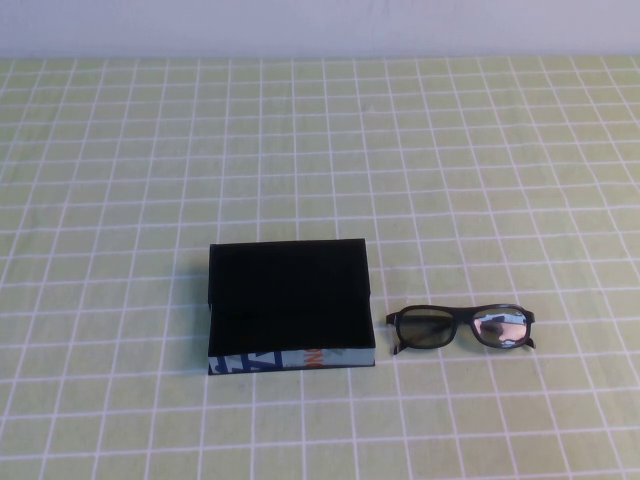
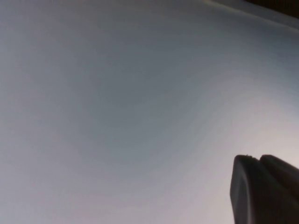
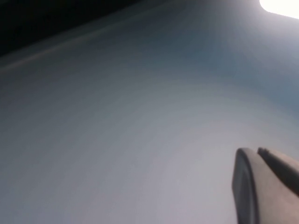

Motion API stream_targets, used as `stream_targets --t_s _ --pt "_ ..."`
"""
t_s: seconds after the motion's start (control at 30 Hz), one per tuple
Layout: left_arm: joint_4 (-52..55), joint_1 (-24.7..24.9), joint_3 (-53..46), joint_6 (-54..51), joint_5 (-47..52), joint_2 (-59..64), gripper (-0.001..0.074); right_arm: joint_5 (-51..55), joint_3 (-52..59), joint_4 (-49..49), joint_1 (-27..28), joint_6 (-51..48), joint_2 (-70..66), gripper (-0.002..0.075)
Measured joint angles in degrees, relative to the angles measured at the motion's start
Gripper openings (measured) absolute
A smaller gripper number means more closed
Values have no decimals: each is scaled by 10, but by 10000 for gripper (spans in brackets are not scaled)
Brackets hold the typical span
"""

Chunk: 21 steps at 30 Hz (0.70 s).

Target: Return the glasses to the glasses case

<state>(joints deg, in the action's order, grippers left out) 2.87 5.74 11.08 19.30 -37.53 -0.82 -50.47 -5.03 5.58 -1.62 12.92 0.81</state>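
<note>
Grippers come first: neither arm reaches into the high view, and each shows only in its own wrist camera. The right gripper (image 3: 268, 186) appears as a dark shape at the edge of its view against a blank pale surface; its jaws are closed together with nothing between them. The left gripper (image 2: 264, 189) shows the same way, a dark bulk against a plain grey-white background, and its jaws are closed too, with nothing between them. Out on the table (image 1: 480, 150), covered in a light green cloth with a white grid, the glasses case (image 1: 290, 305) lies near the middle, its black top up and its light blue printed side toward the robot. The glasses (image 1: 461, 328) lie on the cloth just beside the case on the robot's right, apart from it, lenses facing the camera, perhaps folded.
</note>
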Motion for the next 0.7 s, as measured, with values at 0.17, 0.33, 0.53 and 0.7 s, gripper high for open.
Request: stream_targets --t_s 0.17,0.33,0.53,0.7 --pt "70 0 88 -1 59 -1 -1 112 -119 -2 0 67 1 -18" --pt "97 0 157 -1 104 20 -1 319 -244 -2 0 91 -3 -18" --pt "125 0 238 62 279 99 -1 525 -360 -2 0 91 -83 -18" --pt "124 0 279 79 472 189 -1 711 -399 -5 0 86 -198 -18"
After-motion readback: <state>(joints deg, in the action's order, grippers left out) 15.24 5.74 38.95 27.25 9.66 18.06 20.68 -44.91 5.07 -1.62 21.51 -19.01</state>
